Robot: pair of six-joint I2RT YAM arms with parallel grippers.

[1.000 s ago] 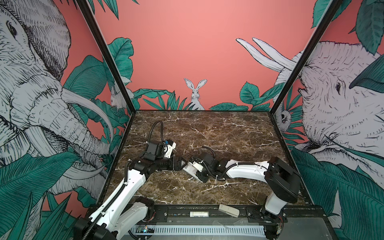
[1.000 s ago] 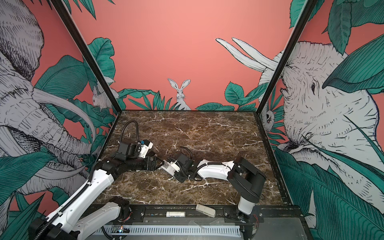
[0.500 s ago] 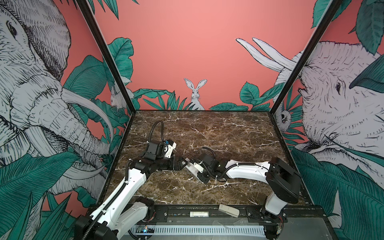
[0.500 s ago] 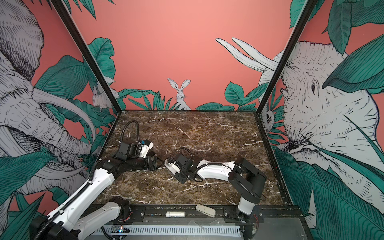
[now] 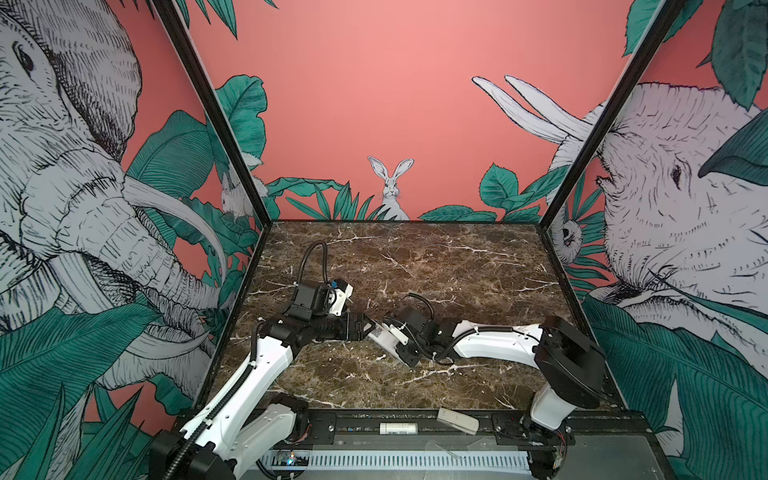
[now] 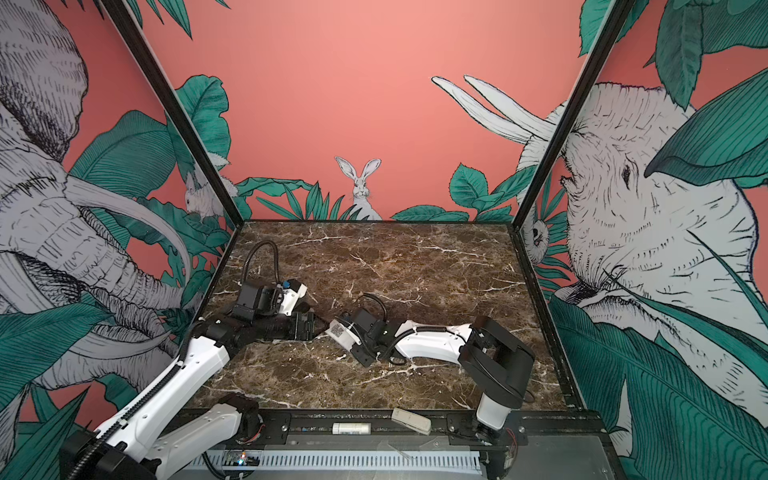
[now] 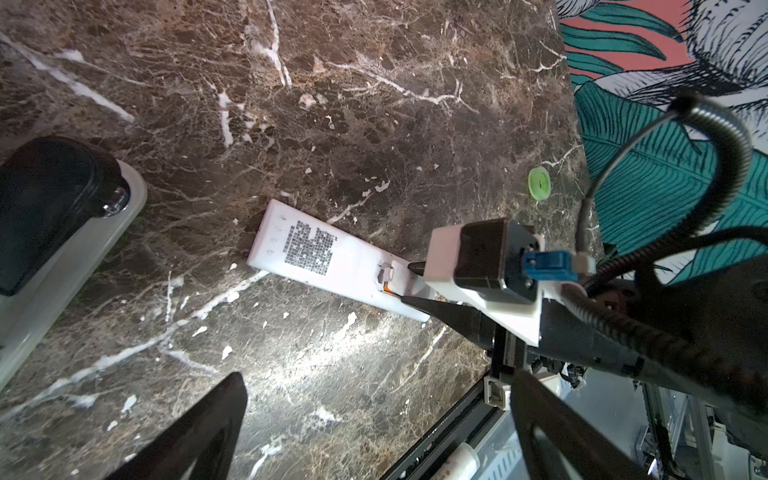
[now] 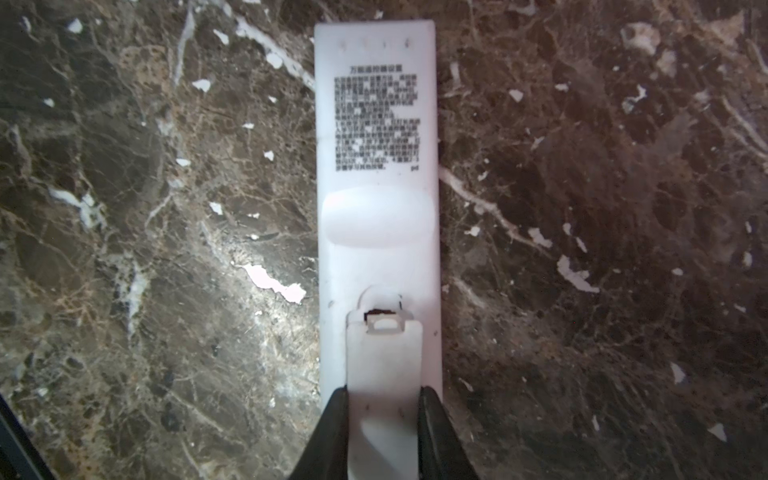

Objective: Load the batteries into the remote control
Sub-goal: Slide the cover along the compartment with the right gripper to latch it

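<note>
Little moved: right claw (image 8: 382, 390) pinches battery cover (image 8: 384, 361) on remote control (image 8: 376, 232); left claw (image 7: 180, 282) splayed wide.

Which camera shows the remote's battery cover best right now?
Right wrist: battery cover centred and close, gripped by the right gripper over the remote control. Left wrist shows only its latch end; both top views, too small to tell.

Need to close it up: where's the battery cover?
In the right wrist view the battery cover lies over the remote's end, between the right gripper's jaws.
</note>
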